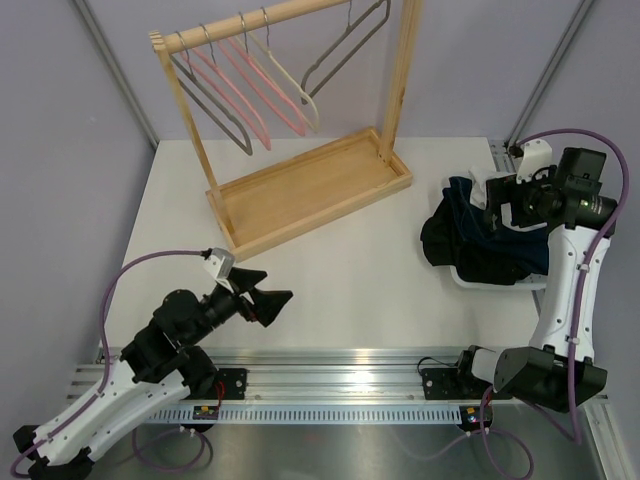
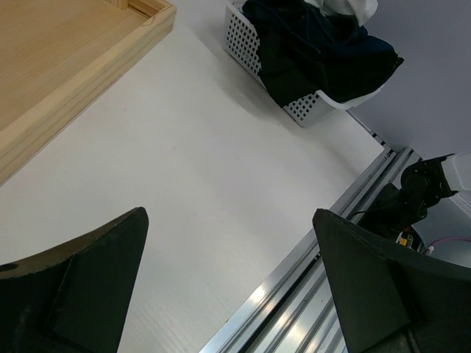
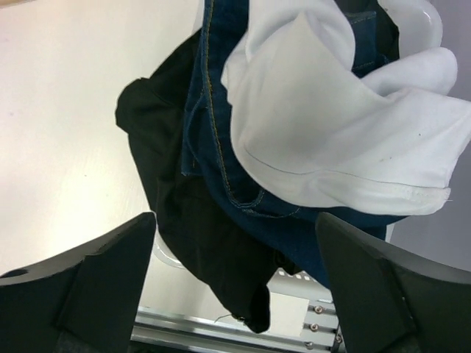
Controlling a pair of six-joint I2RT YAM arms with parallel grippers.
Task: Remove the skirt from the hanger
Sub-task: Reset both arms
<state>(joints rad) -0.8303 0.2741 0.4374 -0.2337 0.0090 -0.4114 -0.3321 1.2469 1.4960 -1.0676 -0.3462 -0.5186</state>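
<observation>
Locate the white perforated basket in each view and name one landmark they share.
Top external: basket at far right, mostly buried.
Left wrist: basket at top centre, perforated wall showing.
Right wrist: basket only a sliver at bottom centre.
Shared landmark: the black garment draped over its edge.

Two arms in white moulded link shells joined by black rounded joint housings. A thin purple cable loops along each, from a small white connector box. Each ends in broad matte-black wedge-shaped fingers, above a chunky black base block
</observation>
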